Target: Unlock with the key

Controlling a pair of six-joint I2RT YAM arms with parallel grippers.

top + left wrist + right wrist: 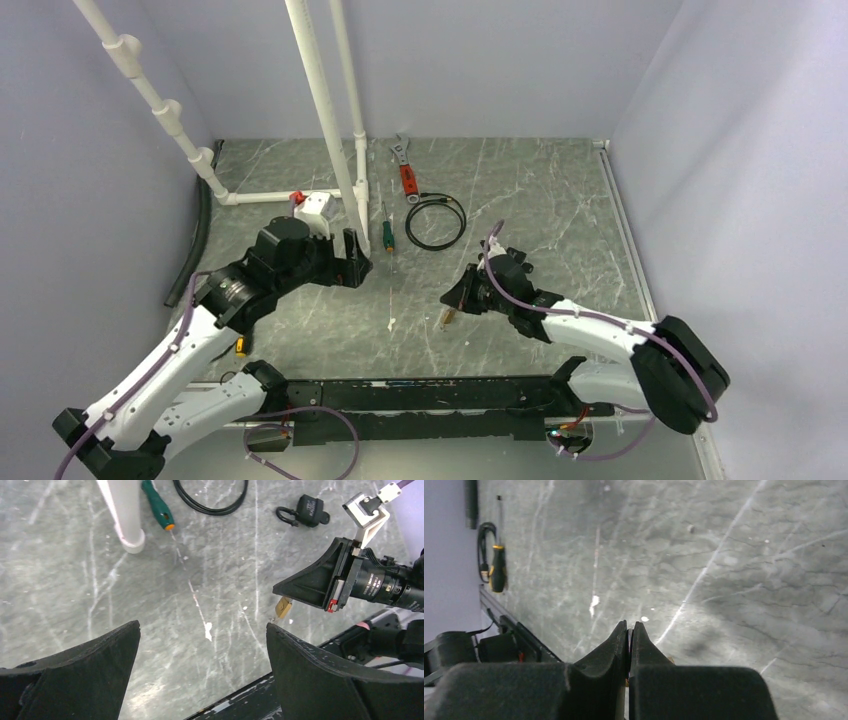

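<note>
left gripper (202, 627) spread wide; right gripper (629, 627) pressed together, small brass piece (283, 607) just under its tips; key unseen, unlocking seemingly unfinished.

Small brass object (283, 608) at right pincer (276, 590) tip was partly covered and too small to identify. The key could not be made out. Fingers (85, 675) of left pincer (202, 625) were cropped by the wrist view's lower edge.

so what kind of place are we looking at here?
Likely a lab robot workcell, staged like a workshop bench: plain walls box in a marble-pattern tabletop, with white PVC pipes rigged at the back and hand tools, a wrench and a green-handled screwdriver, laid out.
</note>
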